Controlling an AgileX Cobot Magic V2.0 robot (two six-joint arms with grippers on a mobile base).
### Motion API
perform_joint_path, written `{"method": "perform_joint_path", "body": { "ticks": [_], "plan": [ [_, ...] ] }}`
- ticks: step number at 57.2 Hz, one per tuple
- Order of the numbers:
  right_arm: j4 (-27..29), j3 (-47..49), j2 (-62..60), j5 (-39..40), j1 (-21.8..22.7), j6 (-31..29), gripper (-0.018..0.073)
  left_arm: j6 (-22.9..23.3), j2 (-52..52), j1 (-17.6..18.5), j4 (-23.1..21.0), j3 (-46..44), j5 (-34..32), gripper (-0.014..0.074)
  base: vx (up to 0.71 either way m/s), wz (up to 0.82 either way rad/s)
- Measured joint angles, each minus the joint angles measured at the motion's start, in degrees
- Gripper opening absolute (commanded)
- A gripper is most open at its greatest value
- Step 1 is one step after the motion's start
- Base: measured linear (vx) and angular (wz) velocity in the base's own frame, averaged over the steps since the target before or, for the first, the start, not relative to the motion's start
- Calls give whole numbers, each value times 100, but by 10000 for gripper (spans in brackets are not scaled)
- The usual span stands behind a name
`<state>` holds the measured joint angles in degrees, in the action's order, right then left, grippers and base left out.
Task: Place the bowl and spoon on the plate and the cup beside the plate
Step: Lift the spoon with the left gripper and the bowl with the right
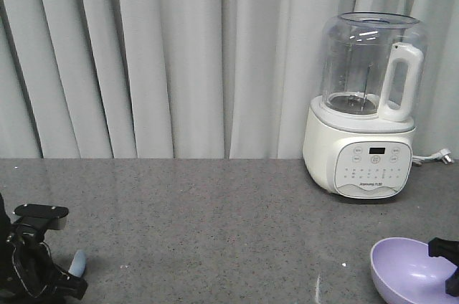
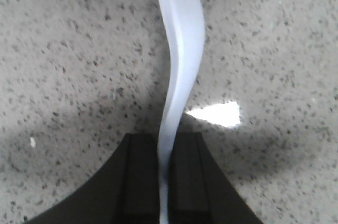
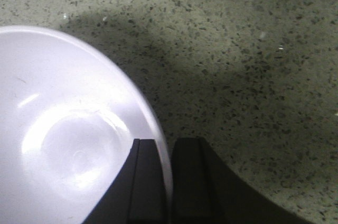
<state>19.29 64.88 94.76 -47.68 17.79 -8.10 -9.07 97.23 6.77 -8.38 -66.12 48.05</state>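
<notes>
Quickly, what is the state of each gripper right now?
Left gripper: closed, holding the spoon.
Right gripper: closed on the rim of the bowl.

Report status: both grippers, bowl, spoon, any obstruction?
Left gripper shut on short pale blue-white spoon. Right gripper shut on rim of round lavender plastic bowl. Plate, cup out of view. White blender at back.

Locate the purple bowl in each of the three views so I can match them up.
Exterior front: the bowl is in the lower right corner, cut off by the frame edge.
Left wrist: not in it; only the spoon shows there.
Right wrist: it fills the left half, its rim pinched by the right tool.
Shared landmark: the grey speckled countertop runs under everything in all three.
</notes>
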Motion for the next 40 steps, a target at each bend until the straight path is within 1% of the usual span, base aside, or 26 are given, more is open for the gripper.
{"method": "perform_joint_path", "body": {
  "ticks": [7,19,33,40],
  "plan": [
    [130,0,-160,6,0,-169,-10,0,-306,7,-14,29,-21,-4,0,0],
    [384,0,-829,31,0,-398,-10,0,-1282,7,-60,29,-243,-4,0,0],
    [602,0,-1973,-77,0,-571,-10,47,-2459,7,-60,29,-281,-4,0,0],
    [620,0,-2717,-98,-133,-718,-10,117,-3022,7,-60,29,-281,-4,0,0]
  ]
}}
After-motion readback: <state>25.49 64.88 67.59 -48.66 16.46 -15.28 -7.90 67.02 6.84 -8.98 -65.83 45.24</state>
